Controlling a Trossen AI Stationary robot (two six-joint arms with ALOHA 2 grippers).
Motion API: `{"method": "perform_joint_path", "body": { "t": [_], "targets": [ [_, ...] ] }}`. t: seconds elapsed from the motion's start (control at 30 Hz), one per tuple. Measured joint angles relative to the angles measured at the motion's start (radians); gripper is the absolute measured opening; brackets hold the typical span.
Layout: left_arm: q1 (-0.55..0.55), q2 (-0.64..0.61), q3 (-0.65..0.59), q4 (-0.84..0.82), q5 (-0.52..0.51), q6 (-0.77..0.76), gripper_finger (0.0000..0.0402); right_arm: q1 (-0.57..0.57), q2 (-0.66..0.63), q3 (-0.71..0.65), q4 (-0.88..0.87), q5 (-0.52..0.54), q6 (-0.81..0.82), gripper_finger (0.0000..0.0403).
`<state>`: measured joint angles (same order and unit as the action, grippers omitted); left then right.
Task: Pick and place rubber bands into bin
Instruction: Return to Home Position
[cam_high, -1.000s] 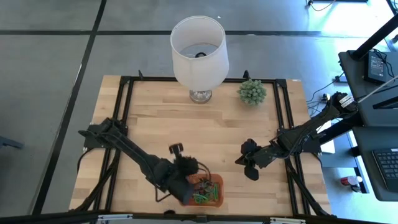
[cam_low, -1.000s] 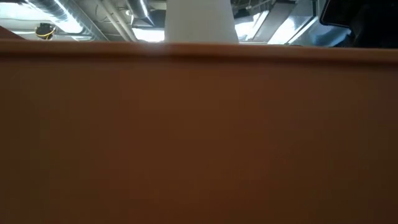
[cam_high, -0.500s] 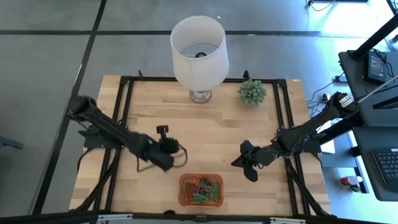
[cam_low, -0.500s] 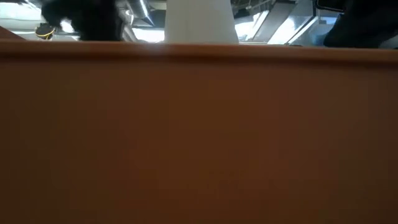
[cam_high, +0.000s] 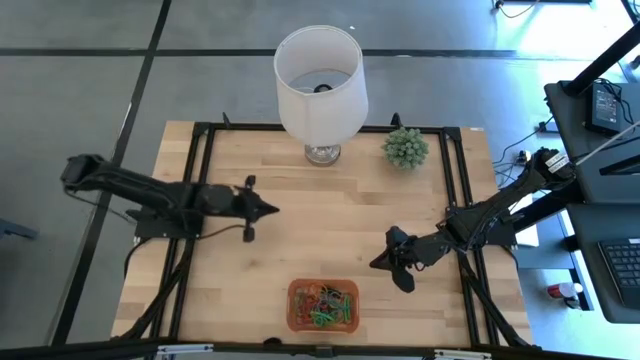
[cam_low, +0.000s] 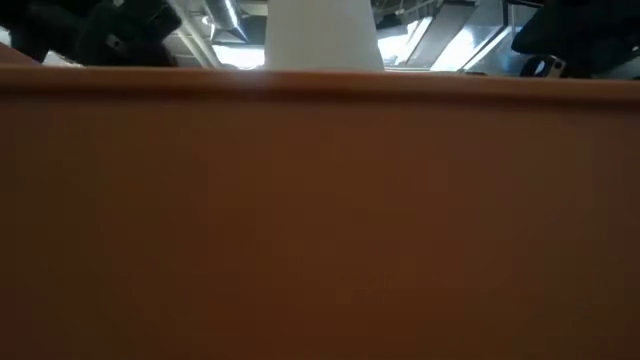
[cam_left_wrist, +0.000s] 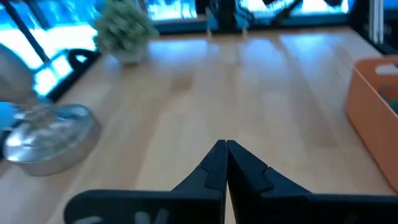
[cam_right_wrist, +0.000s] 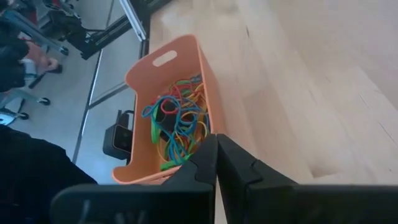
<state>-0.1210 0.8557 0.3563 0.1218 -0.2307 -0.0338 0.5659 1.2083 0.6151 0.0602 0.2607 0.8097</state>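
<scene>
The orange bin (cam_high: 323, 305) stands near the table's front edge, and a tangle of coloured rubber bands (cam_right_wrist: 177, 127) lies inside it. My left gripper (cam_high: 272, 209) hovers shut over the bare wood at the table's left middle. It points nearly level toward the right and sits well back from the bin (cam_left_wrist: 373, 106). My right gripper (cam_high: 375, 263) is also shut. It hangs just right of the bin and a little behind it, slanting down toward it (cam_right_wrist: 168, 112). Neither gripper holds anything.
A white lampshade (cam_high: 320, 78) on a metal base (cam_left_wrist: 53, 134) stands at the table's far middle. A small green plant (cam_high: 405, 147) sits to its right. The bin's orange wall (cam_low: 320, 220) fills the low view. Bare wood lies between the two grippers.
My left gripper has drawn back from above the bin toward the table's left and far side. It has tipped up from pointing down to nearly level, and its arm has folded back. The rubber bands stay in the bin.
</scene>
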Motion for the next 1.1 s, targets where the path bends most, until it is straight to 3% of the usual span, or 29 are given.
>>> {"method": "perform_joint_path", "body": {
  "t": [0.3, 0.63, 0.9, 1.1],
  "targets": [
    [0.147, -0.310, -0.191, 0.044, 0.113, 0.028, 0.0002, 0.000, 0.000, 0.000, 0.010, 0.000, -0.002, 0.0012],
    [0.242, -0.540, -0.349, 0.120, 0.193, 0.012, 0.0002, 0.000, 0.000, 0.000, 0.010, 0.000, -0.005, 0.0012],
    [0.261, -0.658, -0.349, 0.060, 0.315, -0.006, 0.0002, 0.000, 0.000, 0.000, 0.010, 0.000, -0.006, 0.0012],
    [0.261, -0.707, -0.349, -0.019, 0.328, -0.042, 0.0002, 0.000, 0.000, 0.000, 0.011, 0.000, -0.003, 0.0012]
  ]
}}
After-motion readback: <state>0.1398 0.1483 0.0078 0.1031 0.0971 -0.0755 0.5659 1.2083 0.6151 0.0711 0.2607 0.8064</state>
